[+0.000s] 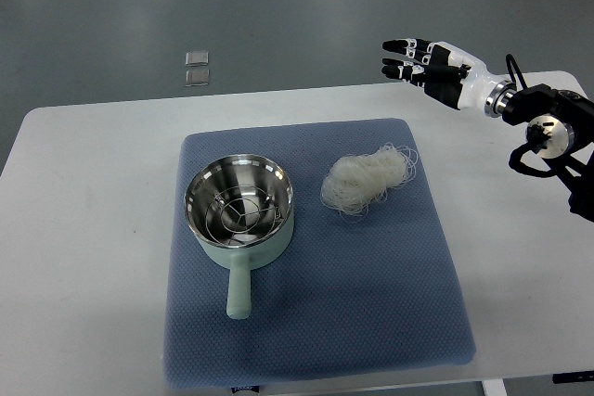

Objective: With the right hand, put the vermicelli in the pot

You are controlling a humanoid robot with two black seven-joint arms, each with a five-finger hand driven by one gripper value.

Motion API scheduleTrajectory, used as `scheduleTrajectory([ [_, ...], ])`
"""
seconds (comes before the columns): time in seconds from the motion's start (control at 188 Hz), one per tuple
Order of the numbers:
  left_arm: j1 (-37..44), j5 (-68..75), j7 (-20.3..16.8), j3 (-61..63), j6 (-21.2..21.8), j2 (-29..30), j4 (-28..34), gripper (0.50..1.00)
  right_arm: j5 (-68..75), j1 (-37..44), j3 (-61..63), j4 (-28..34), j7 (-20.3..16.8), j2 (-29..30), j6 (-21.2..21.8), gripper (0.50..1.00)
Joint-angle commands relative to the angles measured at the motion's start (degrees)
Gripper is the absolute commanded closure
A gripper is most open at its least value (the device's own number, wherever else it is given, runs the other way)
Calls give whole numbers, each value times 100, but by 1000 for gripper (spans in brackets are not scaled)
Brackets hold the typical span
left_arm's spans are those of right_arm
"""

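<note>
One pot (pixel 239 203) at 9 o'clock of one vermicelli nest (pixel 368 180), both mid-mat (pixel 371 303), mat edges clear, right hand (pixel 422 64) at 1 o'clock over counter (pixel 83 229) edge, fingers seemingly extended, empty

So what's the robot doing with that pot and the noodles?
Nothing is being held yet. The right hand hovers open above the table's far edge, empty. The vermicelli lies in a bundle on the blue mat, just right of the pot. The pot holds only a wire rack. The left arm isn't in view.
</note>
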Motion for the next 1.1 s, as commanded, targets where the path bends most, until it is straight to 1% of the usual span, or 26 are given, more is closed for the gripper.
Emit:
scheduleTrajectory([
  [0.0,9,0,-9,8,9,0,6,500,7,7,-2,1,0,4,2,572],
  [0.245,61,0,-9,-27,9,0,-64,500,-2,7,-2,1,0,4,20,572],
  [0.809,53,0,-9,-27,26,0,-12,500,-29,16,-10,97,0,-92,38,572],
  [1.001,53,0,-9,-9,26,0,-12,500,-442,7,-10,141,17,-84,38,572],
  [1.097,53,0,0,-9,26,0,-12,500,-740,-20,-10,378,35,-110,29,572],
])
